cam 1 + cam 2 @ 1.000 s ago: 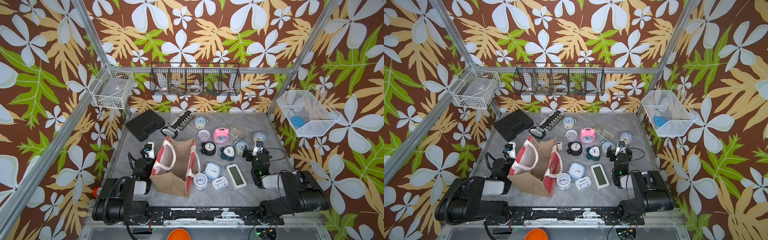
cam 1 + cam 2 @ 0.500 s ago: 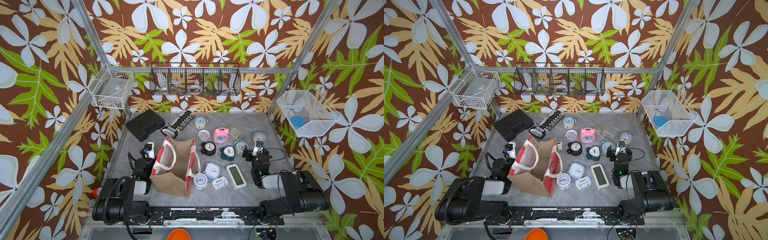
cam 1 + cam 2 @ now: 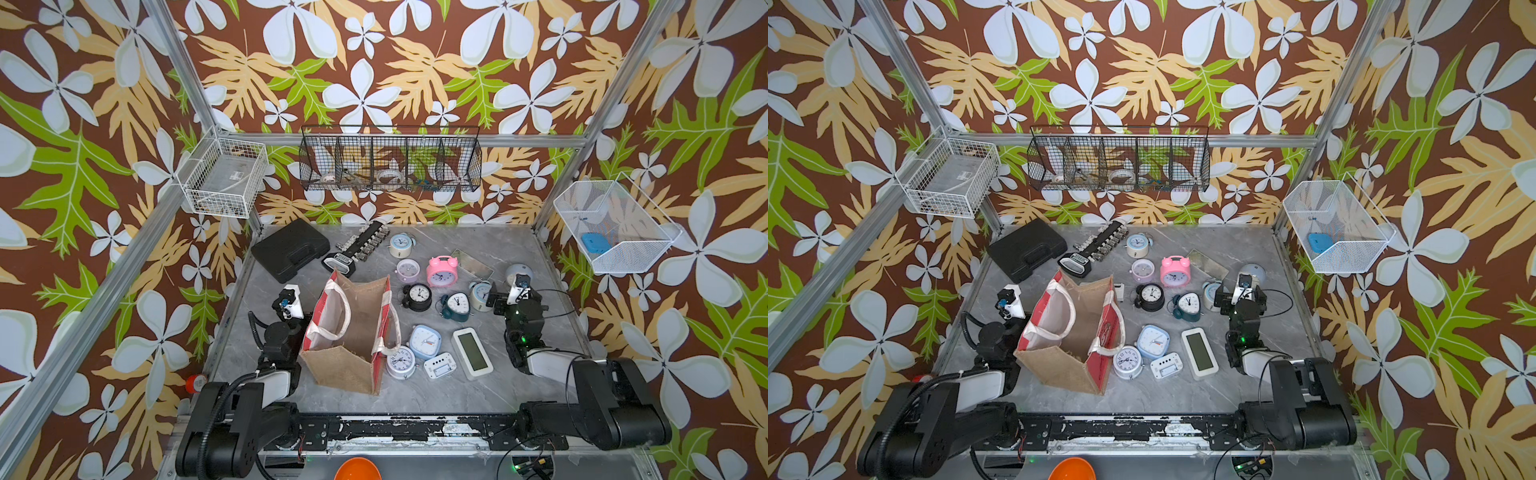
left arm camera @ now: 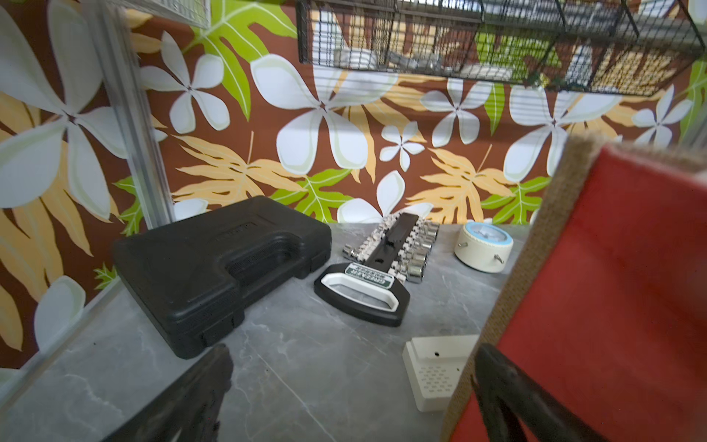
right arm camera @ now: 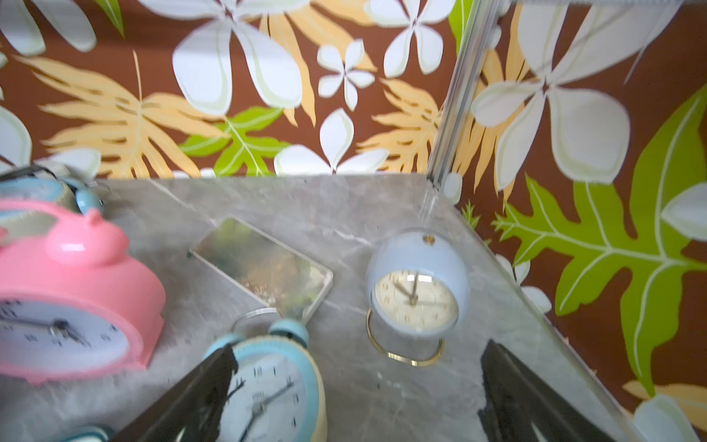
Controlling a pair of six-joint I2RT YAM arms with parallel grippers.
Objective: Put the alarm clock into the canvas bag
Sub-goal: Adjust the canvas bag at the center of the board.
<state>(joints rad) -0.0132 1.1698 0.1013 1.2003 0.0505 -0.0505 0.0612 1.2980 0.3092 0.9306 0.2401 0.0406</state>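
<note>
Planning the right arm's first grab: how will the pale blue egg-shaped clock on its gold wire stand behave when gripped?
The pale blue egg-shaped clock has a smooth, rounded shell, so a grip may slip on it. Its thin gold wire stand is a narrow footing: a sideways push would probably tip or roll it.

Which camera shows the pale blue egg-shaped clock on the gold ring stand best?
The right wrist view: the egg-shaped clock sits close, dial and gold stand visible, though slightly blurred. Both top views show only its pale top beyond the right gripper. The left wrist view misses it.
</note>
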